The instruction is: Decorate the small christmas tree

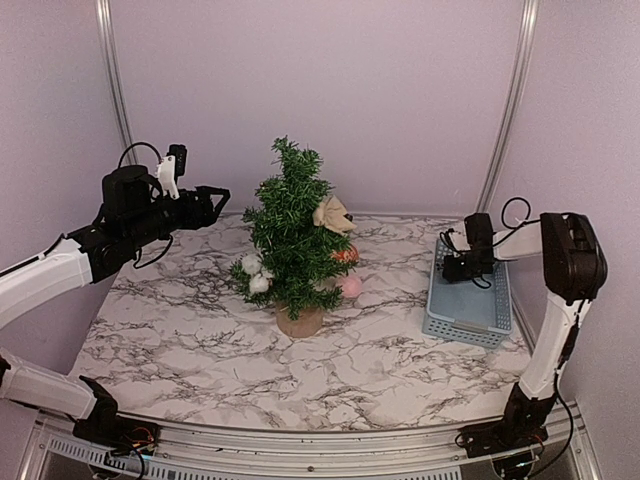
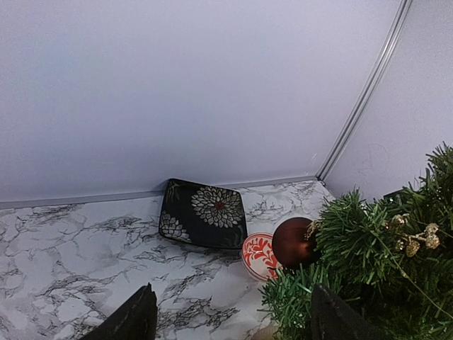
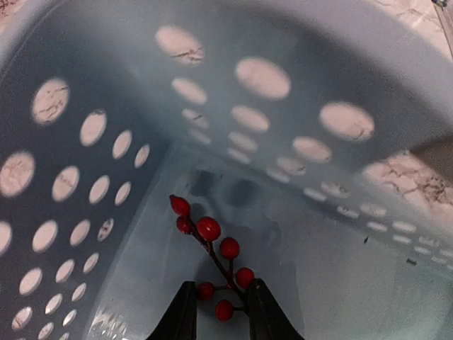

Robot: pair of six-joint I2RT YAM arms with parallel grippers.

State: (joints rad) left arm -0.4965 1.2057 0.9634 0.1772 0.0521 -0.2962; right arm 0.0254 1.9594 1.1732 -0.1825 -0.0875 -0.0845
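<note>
Marble table (image 1: 400, 370), small christmas tree (image 1: 290, 230), left gripper (image 2: 233, 289) spread wide, right gripper (image 3: 221, 283) part open around berry sprig (image 3: 209, 229)

The small christmas tree (image 1: 290, 240) stands mid-surface (image 1: 200, 340). The basket (image 1: 468, 310) sits at the right edge, well apart from the tree. 1 berry sprig (image 3: 212, 255) lies in it near a corner, between the right gripper's (image 3: 219, 312) jaws. The left gripper (image 1: 215, 205) hovers left of the tree. In the left wrist view a plate (image 2: 204, 212) lies near the wall, with a disc (image 2: 258, 253) before it and a ball (image 2: 294, 242) at the tree's edge.
</note>
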